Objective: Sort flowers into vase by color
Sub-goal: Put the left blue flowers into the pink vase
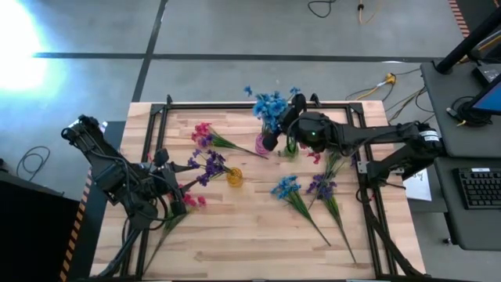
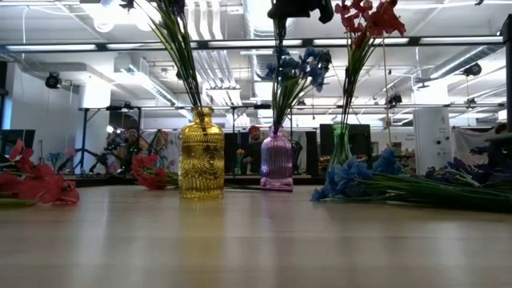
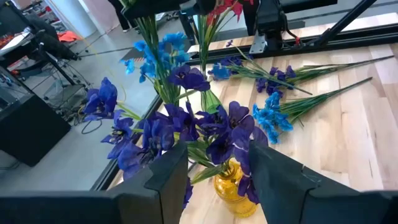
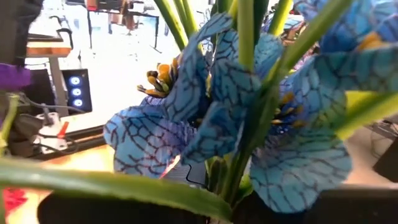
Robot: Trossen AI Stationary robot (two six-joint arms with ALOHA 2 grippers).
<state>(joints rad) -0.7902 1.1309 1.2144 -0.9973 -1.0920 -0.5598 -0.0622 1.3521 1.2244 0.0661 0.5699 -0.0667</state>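
Three vases stand mid-table. The yellow vase [image 1: 235, 176] holds purple flowers [image 3: 186, 127], which lean toward my left gripper [image 3: 217, 168]. That gripper is open and level, a finger either side of the blooms; whether it touches them I cannot tell. The purple vase [image 2: 277, 160] holds blue flowers [image 1: 271, 106]. My right gripper [image 1: 272, 139] hangs over it, shut on a blue flower. The clear green vase [image 2: 342, 148] holds red flowers [image 2: 368, 20]. My right gripper pinches a blue flower's green stem [image 4: 231, 180] between its two shut fingers, coming level from the table's right side and lying across the stem. The stem stands upright and runs down [image 2: 278, 88] into the purple vase. Blue petals hide the contact itself.
Loose sprigs lie flat on the wood: red-pink ones at far left [image 1: 205, 135] and near left [image 1: 188, 200], a blue one [image 1: 286, 188] and purple ones [image 1: 321, 186] right of centre. A black frame rail [image 1: 235, 106] borders the table.
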